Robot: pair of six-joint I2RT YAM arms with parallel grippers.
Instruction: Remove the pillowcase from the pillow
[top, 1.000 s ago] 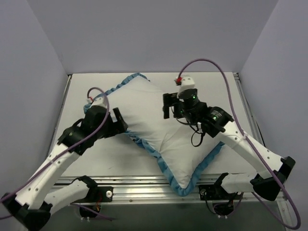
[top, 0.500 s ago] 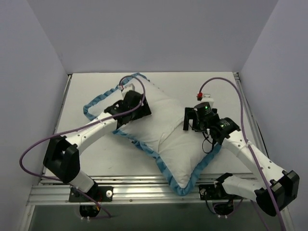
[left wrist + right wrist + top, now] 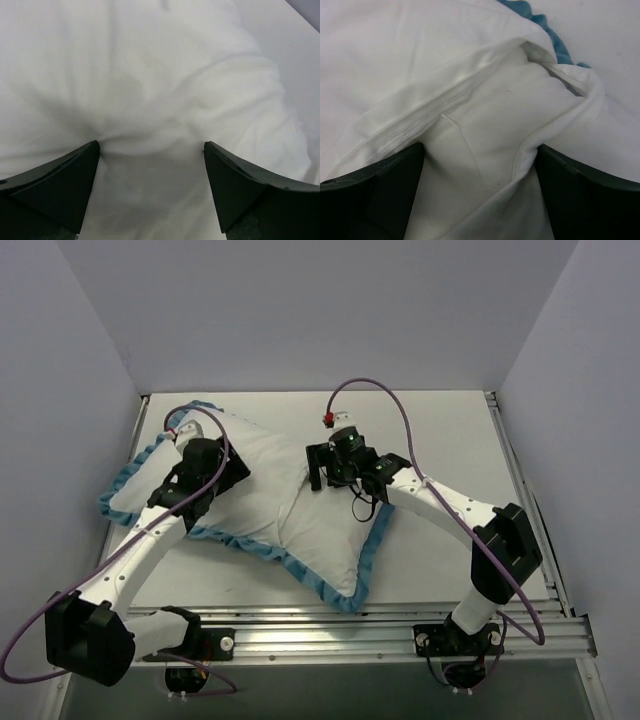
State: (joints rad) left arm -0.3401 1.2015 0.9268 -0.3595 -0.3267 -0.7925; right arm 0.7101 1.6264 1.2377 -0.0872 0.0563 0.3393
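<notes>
I count one pillowcase (image 3: 270,502), white side up, with one pillow (image 3: 492,117) inside it. There are two arms, each with one gripper, and one table (image 3: 450,430) under everything.

My left gripper (image 3: 210,472) is on the left half of the case. Its fingers (image 3: 55,185) are spread wide and pushed down into the white cloth, which puckers into folds between them. They press it but pinch nothing.

My right gripper (image 3: 327,470) is at the middle of the case, over a crease. Its fingers (image 3: 580,192) are also spread wide. Between them a hemmed flap of the case lies open, and a smoother white surface with a tiny speck shows inside, which is the pillow. Nothing is gripped there either.

The blue trim (image 3: 335,585) runs round the whole case. In the right wrist view a stretch of it shows just beyond the flap, ahead and to the right of the fingers. One corner of the case lies out to the left of my left gripper, near the left wall (image 3: 70,440). Another corner points back toward the arm bases, close to the metal rail (image 3: 300,628) at the table's near edge.

Bare tabletop shows ahead of both grippers up to the back wall. A broad stretch also lies to the right of my right gripper. A smaller patch sits behind my left gripper, between the trim and the rail.
</notes>
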